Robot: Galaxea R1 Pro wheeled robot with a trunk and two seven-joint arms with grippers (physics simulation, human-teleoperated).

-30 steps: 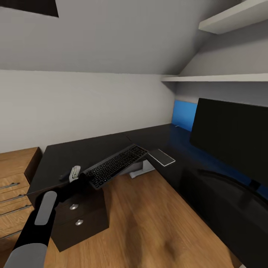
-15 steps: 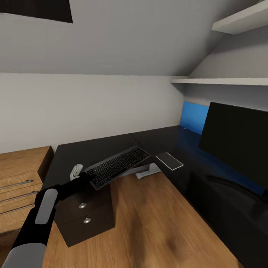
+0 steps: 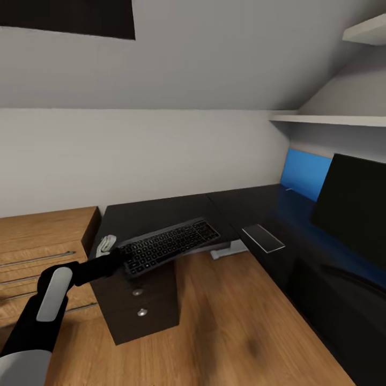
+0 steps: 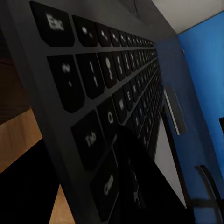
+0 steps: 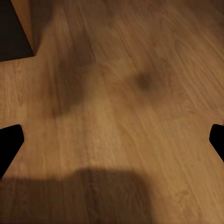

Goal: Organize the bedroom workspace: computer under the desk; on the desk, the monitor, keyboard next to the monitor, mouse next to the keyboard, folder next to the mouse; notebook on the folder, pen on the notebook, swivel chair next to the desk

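Desk [image 3: 161, 212] under sloped grey wall [image 3: 214, 64]

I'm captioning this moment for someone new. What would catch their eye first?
The slim dark grey keyboard, held at its near end by the left claw, slants over the front edge of the long black L-shaped desk. At the right, the wide black monitor stands on the desk with a bright blue panel behind it.

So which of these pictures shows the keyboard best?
The head view: the whole keyboard shows, held at one end by the left hand over the desk edge. The left wrist view gives a close-up of its keys; the right wrist view looks at floor.
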